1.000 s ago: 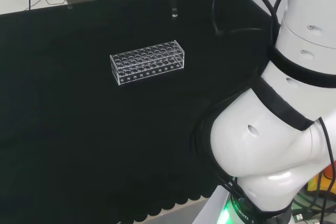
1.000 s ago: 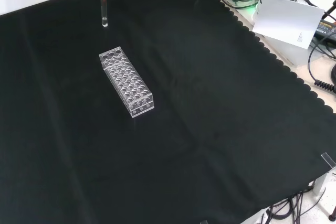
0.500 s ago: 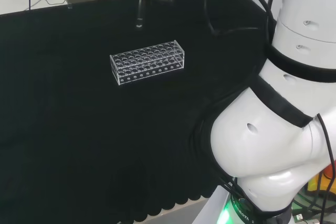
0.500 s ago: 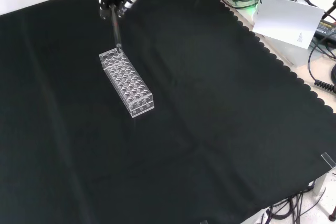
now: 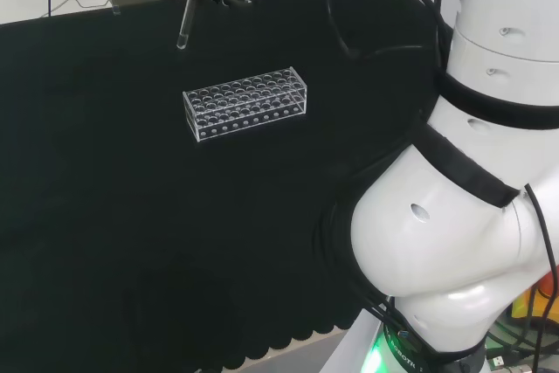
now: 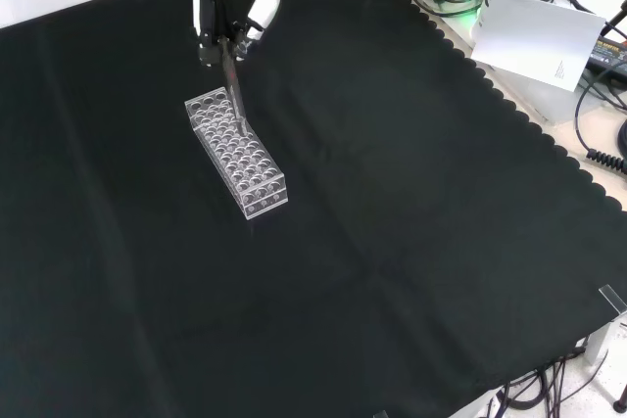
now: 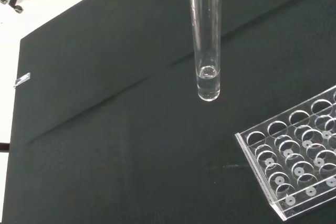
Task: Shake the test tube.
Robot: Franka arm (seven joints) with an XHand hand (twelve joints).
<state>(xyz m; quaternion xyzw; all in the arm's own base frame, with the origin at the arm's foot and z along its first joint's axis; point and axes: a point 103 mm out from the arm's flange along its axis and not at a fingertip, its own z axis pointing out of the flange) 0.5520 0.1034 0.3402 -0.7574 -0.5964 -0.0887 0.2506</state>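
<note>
Your hand (image 6: pixel 227 7), fingers clenched round the test tube (image 5: pixel 184 25), has swung it across above the rack (image 5: pixel 246 103) within the last second. That sideways sweep reads as the shake in progress, the tube hanging clear of the rack.

The bench is covered with a black cloth (image 5: pixel 131 242) with a scalloped edge. One clear rack (image 5: pixel 246 104) lies on it, at about 11 o'clock from the cloth's middle in both the head and front (image 6: pixel 237 152) views. Its wells (image 7: pixel 294 156) look empty in the wrist view.
</note>
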